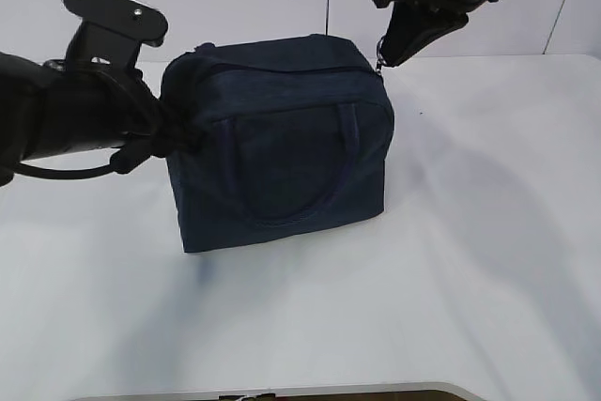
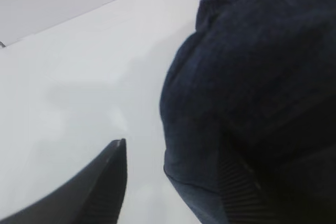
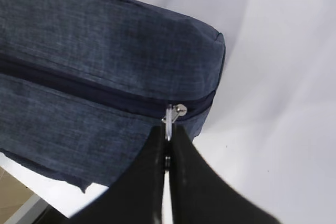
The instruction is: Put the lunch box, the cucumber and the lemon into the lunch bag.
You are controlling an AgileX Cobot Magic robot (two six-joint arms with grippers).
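Pinching the silver zipper pull [image 3: 169, 121] in your right hand [image 3: 167, 148], you find the lunch bag [image 1: 282, 138] on the worktop [image 1: 470, 279] soft and floppy, so brace its end with your spread left hand [image 1: 155, 133].

The boxy dark navy fabric lunch bag [image 1: 282, 138] is a coarse woven cloth, matt, with a faint heathered grain; its loop handle [image 1: 296, 171] is the same cloth. Between the right arm's jaws, the small silver zipper pull [image 3: 170, 119] is shiny metal. The jaws look like smooth, slightly glossy black plastic. Beneath them, the plain white tabletop [image 1: 470, 260] is smooth with a soft satin sheen.
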